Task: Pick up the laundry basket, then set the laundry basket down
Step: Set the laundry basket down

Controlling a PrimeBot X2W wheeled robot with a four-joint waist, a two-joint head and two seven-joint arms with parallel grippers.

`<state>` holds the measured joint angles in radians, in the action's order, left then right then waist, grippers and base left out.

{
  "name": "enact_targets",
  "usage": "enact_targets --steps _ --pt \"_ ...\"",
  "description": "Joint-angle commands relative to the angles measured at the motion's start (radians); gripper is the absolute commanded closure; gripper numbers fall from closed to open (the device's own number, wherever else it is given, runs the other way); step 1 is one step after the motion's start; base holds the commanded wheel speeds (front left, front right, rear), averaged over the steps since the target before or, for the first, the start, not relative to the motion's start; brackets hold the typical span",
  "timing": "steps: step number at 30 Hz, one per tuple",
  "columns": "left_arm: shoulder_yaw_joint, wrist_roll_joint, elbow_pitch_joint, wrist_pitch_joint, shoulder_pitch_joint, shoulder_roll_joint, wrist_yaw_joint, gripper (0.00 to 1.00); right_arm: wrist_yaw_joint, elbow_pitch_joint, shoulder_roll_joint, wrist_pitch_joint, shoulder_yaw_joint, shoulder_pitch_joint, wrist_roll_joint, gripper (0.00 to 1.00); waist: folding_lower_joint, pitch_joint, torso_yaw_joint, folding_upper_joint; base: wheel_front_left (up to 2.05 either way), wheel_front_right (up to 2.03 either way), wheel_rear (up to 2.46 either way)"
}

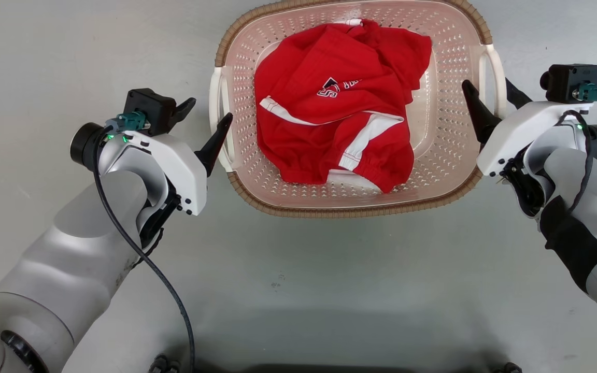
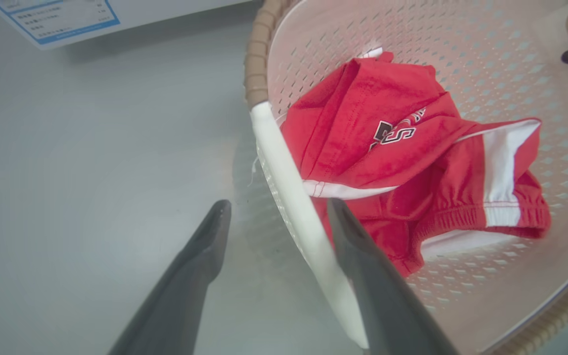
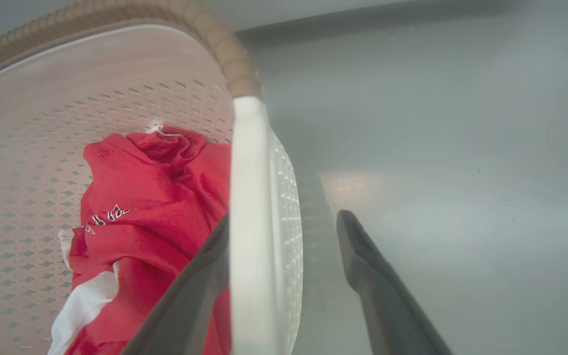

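The laundry basket (image 1: 350, 211), pale pink with a brown woven rim, stands on the grey floor at the top middle of the head view and holds a red garment (image 1: 329, 119) with white stripes. My left gripper (image 1: 206, 118) is open, one finger outside and one inside the basket's white left handle (image 1: 214, 98). In the left wrist view that handle (image 2: 289, 182) runs between the spread fingers of the left gripper (image 2: 279, 204). My right gripper (image 1: 487, 87) is open too, straddling the right handle (image 1: 498, 67). In the right wrist view the handle (image 3: 247, 197) partly hides the inner finger of the right gripper (image 3: 284, 219).
Grey floor (image 1: 298, 290) lies all around the basket. A white panel with a blue-bordered label (image 2: 62, 19) stands beyond the basket in the left wrist view. My dark base edge (image 1: 329, 369) lines the bottom of the head view.
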<state>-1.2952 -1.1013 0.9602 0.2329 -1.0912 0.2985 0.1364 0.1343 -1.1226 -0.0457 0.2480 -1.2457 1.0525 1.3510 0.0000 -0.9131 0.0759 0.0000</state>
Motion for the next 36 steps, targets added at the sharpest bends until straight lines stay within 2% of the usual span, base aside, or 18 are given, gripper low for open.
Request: enact_targets --steps 1,10,27,36 --pt "0.015 0.0 0.0 0.012 0.002 0.036 -0.006 0.0 -0.004 0.003 -0.004 0.014 -0.004 -0.07 0.007 0.0 0.0 0.003 0.0 0.0 0.0 0.0 0.0" --pt "0.015 -0.029 0.012 0.016 0.019 0.045 -0.006 0.0 -0.004 -0.001 -0.004 0.008 -0.019 -0.075 0.019 0.0 0.0 0.04 -0.003 0.0 0.0 0.0 0.0" --pt "0.015 -0.162 0.052 -0.005 0.07 0.054 -0.006 0.0 -0.004 -0.007 -0.004 -0.015 -0.03 -0.093 0.04 0.0 0.0 0.129 0.002 0.0 0.0 0.0 0.0" --pt "0.015 -0.186 0.059 -0.013 0.107 0.064 -0.006 0.0 -0.004 -0.005 -0.004 -0.022 -0.033 -0.116 0.034 0.0 0.0 0.199 0.008 0.0 0.0 0.0 0.0"
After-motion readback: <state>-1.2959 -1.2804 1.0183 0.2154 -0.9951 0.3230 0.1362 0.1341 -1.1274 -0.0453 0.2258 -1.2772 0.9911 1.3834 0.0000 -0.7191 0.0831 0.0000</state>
